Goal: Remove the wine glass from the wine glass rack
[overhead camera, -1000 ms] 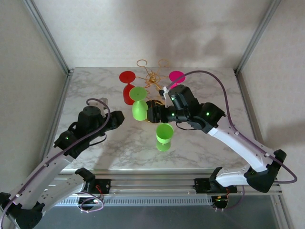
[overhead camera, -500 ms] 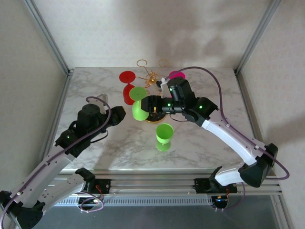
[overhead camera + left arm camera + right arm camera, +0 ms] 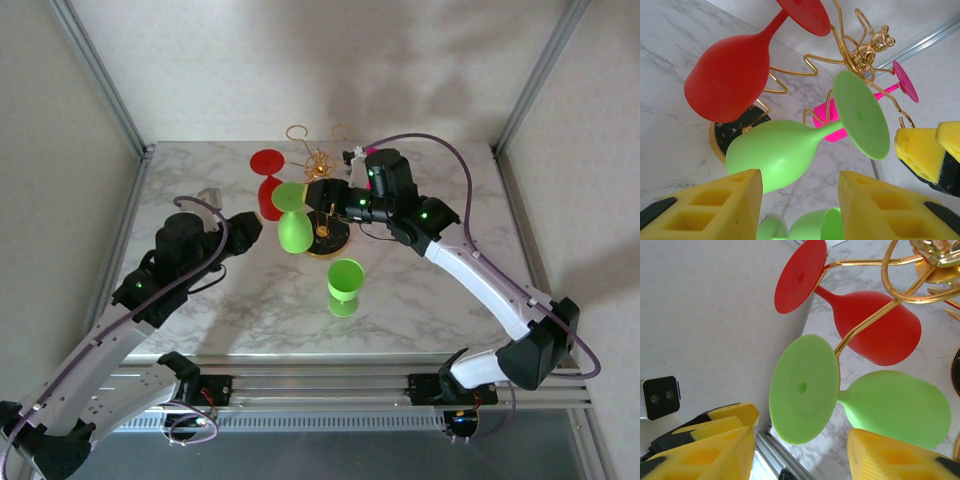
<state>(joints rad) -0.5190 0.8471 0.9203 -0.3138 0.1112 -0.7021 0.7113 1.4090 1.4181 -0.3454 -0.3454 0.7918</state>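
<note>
the green wine glass (image 3: 293, 230) hangs bowl-down from a looped arm of the gold wine glass rack (image 3: 330, 236) on the marble worktop (image 3: 440, 310), with the left pincer (image 3: 799, 192) and right pincer (image 3: 801, 445) both released, flanking it from opposite sides.

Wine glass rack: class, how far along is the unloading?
Done: one green glass stands on the table, off the rack. In hand: left gripper and right gripper, both open, flank the hanging green glass. Left: grip it and lift it off; red glass and pink glass also hang.
</note>
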